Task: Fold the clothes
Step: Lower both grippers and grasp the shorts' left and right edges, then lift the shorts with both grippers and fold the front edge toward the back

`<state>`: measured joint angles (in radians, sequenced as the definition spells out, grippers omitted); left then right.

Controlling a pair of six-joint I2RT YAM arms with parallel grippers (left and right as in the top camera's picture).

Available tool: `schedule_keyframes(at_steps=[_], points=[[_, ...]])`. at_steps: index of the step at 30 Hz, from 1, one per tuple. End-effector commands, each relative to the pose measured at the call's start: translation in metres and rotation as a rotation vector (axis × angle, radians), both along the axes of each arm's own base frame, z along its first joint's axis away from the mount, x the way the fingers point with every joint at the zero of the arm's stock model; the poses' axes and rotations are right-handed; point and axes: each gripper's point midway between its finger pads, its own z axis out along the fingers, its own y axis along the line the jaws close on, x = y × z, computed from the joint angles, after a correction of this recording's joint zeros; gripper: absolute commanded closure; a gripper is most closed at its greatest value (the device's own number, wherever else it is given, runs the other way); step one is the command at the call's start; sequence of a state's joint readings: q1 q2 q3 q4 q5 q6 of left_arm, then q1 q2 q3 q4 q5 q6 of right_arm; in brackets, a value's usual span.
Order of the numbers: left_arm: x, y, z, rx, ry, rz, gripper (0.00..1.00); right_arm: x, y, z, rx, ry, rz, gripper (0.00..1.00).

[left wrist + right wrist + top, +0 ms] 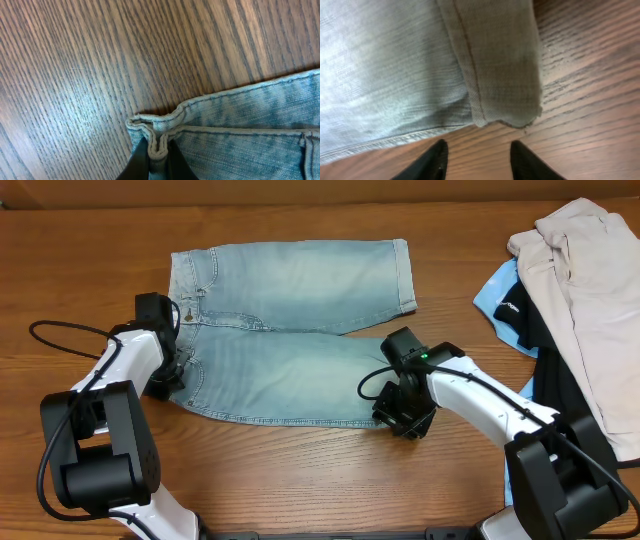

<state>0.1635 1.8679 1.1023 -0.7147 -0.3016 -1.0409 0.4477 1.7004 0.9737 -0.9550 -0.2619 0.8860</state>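
The shorts [290,330], faded light-blue denim with stitched hems, lie spread flat in the middle of the wood-grain desk [300,480], waistband toward its left edge and legs toward its right. At the desk's right edge sit crumpled beige trousers [590,290] on a sky-blue and black shirt [508,305]. The left gripper [157,152] is clamped on a puckered fold of the waistband. The right gripper [477,159] hangs with its dark fingers apart over bare wood, just beside the near leg's frayed hem corner.

One pair of light-blue denim shorts [290,340] on one worktop [300,480]; at three o'clock, one pair of beige trousers [590,290], one black garment [555,380], one sky-blue garment [495,300]. Two tools: left tool [157,155], right tool [477,160].
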Motion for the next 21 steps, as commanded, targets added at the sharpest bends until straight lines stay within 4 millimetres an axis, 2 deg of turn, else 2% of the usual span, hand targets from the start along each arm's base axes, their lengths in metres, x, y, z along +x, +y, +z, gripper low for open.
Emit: schedule_keyframes(at_steps=[1,6,10,13,14,16,21], points=[[-0.032,-0.012,-0.04,-0.087,0.132,0.014,0.95,0.003,0.001,0.0,0.051,-0.004,0.042,0.51],[-0.032,-0.012,-0.04,-0.087,0.13,0.014,0.92,0.014,0.016,0.005,0.184,-0.063,0.134,0.36],[-0.032,-0.012,-0.04,-0.087,0.13,0.013,0.94,0.014,0.007,0.005,0.184,-0.075,0.198,0.37],[-0.032,-0.012,-0.04,-0.087,0.13,0.013,0.95,0.007,-0.025,-0.002,0.033,-0.039,0.203,0.36],[-0.032,-0.012,-0.04,-0.087,0.13,0.013,0.95,0.005,-0.029,-0.003,0.016,-0.034,0.205,0.36],[-0.032,-0.012,-0.04,-0.087,0.13,0.013,0.95,0.006,-0.031,-0.003,0.002,-0.036,0.207,0.37],[-0.032,-0.012,-0.04,-0.087,0.13,0.013,0.95,0.014,-0.022,-0.005,0.015,-0.086,0.227,0.36]])
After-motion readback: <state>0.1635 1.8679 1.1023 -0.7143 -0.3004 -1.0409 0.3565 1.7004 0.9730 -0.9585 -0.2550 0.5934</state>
